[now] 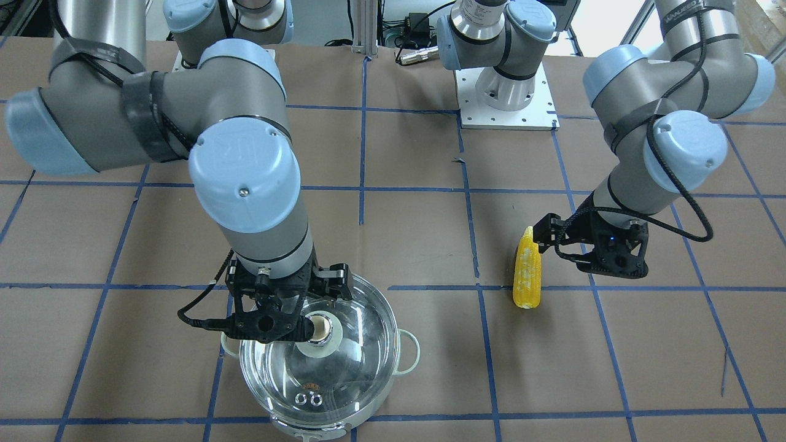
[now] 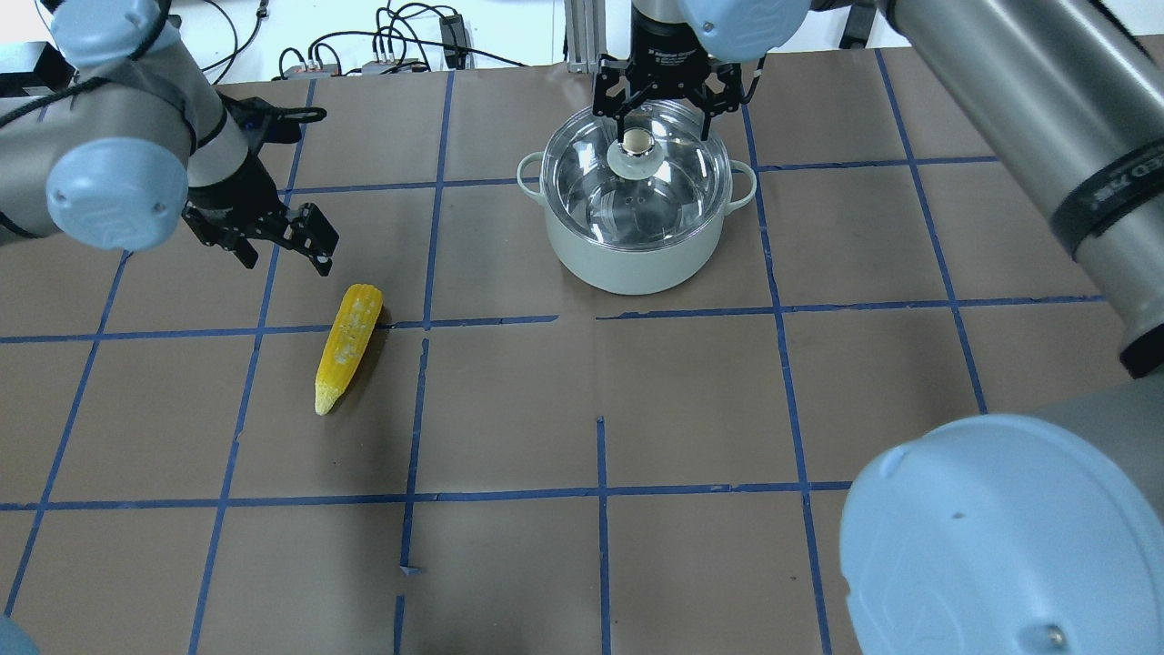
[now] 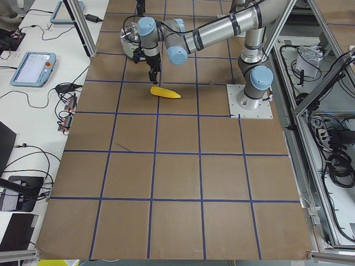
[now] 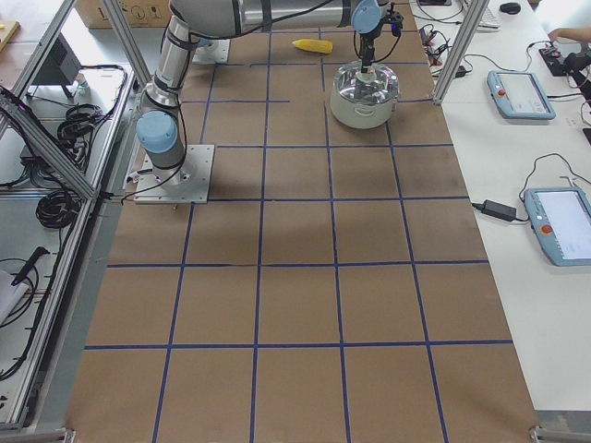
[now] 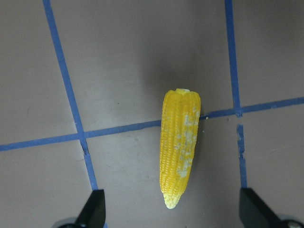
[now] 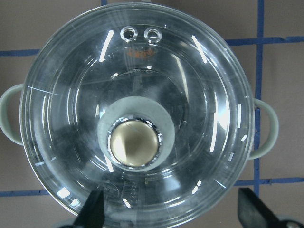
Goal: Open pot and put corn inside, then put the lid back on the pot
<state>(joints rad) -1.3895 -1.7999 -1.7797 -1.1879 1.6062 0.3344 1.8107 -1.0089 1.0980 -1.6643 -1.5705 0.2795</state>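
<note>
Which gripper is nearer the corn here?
Left. The left gripper hangs open close over the corn; the right gripper is across the table, open over the knob of the lid on the pot.

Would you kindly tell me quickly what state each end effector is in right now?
Left end effector: open, empty, above the corn.
Right end effector: open, empty, over the lid.

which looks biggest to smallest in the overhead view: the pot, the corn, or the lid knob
1. pot, widest even though it sits farther from the camera
2. corn
3. lid knob, clearly smallest
</note>
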